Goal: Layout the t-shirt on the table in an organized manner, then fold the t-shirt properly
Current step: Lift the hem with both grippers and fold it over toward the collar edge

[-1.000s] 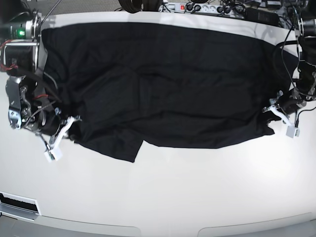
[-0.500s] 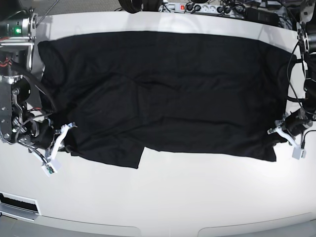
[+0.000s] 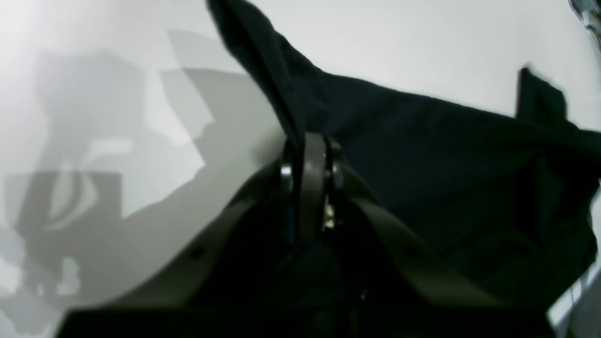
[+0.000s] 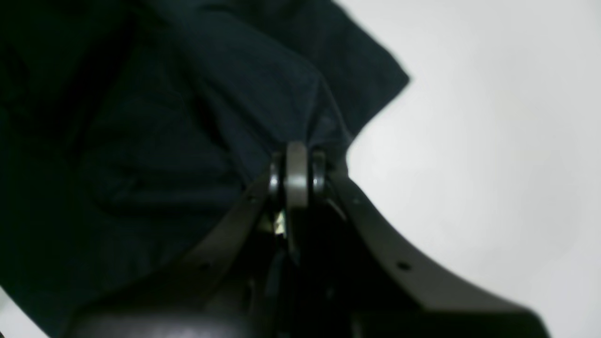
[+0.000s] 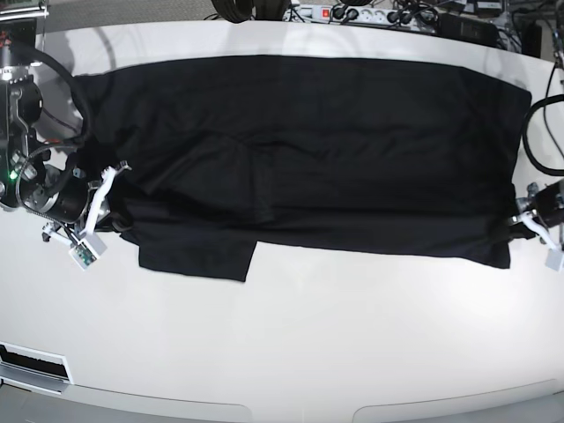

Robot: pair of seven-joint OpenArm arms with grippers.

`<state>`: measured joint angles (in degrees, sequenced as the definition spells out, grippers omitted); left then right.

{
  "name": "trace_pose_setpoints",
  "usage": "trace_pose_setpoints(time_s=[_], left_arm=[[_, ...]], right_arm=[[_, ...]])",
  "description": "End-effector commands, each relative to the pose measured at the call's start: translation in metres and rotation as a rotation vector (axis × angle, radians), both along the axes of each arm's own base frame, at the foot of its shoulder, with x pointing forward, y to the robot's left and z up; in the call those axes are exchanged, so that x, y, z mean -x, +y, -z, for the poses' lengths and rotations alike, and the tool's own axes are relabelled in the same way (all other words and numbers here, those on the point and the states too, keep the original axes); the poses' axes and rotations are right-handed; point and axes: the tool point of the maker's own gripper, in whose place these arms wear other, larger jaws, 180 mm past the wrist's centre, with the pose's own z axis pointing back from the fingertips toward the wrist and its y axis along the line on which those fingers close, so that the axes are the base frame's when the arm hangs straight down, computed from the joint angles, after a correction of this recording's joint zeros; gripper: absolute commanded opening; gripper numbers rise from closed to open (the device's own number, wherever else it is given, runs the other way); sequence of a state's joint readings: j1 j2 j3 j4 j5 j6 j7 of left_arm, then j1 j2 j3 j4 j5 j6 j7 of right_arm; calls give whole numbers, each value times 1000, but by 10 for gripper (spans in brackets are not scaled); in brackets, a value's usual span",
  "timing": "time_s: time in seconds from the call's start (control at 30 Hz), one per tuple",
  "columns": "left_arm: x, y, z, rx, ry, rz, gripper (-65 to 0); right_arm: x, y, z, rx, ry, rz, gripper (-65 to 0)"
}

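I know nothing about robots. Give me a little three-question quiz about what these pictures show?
1. True or false: both grippers are shut on the t-shirt.
2. What lies along the table's far edge, beyond the shirt? A) power strip and cables B) a plate C) a second shirt
3. Fill in: in the base view, a flap of the shirt juts toward the camera near the ____ gripper.

Key:
1. True: the left gripper and right gripper each pinch fabric.
2. A, the power strip.
3. Right.

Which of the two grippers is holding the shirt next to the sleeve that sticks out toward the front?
The right gripper, at the base view's left: the t-shirt sleeve juts out beside it. The left gripper holds a plain corner.
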<state>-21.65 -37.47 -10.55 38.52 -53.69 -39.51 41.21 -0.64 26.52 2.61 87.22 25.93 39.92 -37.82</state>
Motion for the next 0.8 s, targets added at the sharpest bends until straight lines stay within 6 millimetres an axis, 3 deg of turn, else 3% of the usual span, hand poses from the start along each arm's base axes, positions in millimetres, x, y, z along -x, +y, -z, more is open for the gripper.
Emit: trace_pose_setpoints(time_s=[0.0, 0.13, 0.33, 0.6, 0.77], left_arm=[[-15, 10, -32, -1, -84, -2, -650], [-15, 0, -44, 23, -81, 45, -650], [-12, -2, -40, 22, -68, 52, -650], [6, -3, -21, 21, -15, 53, -650], [19, -3, -9, 24, 25, 56, -650]], right_arm=[[-9, -3, -17, 0, -55, -7, -650], [-6, -3, -26, 2, -56, -8, -650], [2, -9, -43, -61, -20, 31, -650], [31, -16, -23, -72, 56, 57, -650], [43, -13, -21, -47, 80, 37, -650]])
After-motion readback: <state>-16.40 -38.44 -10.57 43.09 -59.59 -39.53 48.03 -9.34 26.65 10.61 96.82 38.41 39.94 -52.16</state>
